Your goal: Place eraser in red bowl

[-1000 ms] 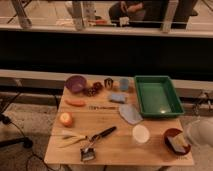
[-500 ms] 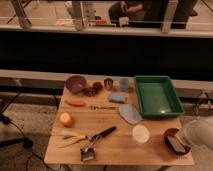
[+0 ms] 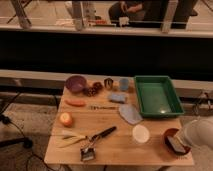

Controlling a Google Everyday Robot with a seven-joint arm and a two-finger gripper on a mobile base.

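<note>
The red bowl (image 3: 176,141) stands at the table's front right corner. The eraser (image 3: 175,144), a dark bar with a paler face, lies inside it. My gripper (image 3: 189,136) is part of the white arm that comes in from the right edge and sits just right of the bowl, at its rim. The arm's bulk hides the bowl's right side.
A white cup (image 3: 140,133) stands left of the red bowl, and a green tray (image 3: 157,95) behind it. Further left are a black-handled brush (image 3: 97,137), a pale-blue block (image 3: 117,97), a purple bowl (image 3: 76,83), a carrot (image 3: 76,103) and an orange (image 3: 66,119). A railing runs behind the table.
The white arm has shifted slightly by the red bowl. The eraser stays in the bowl and nothing else on the table has moved.
</note>
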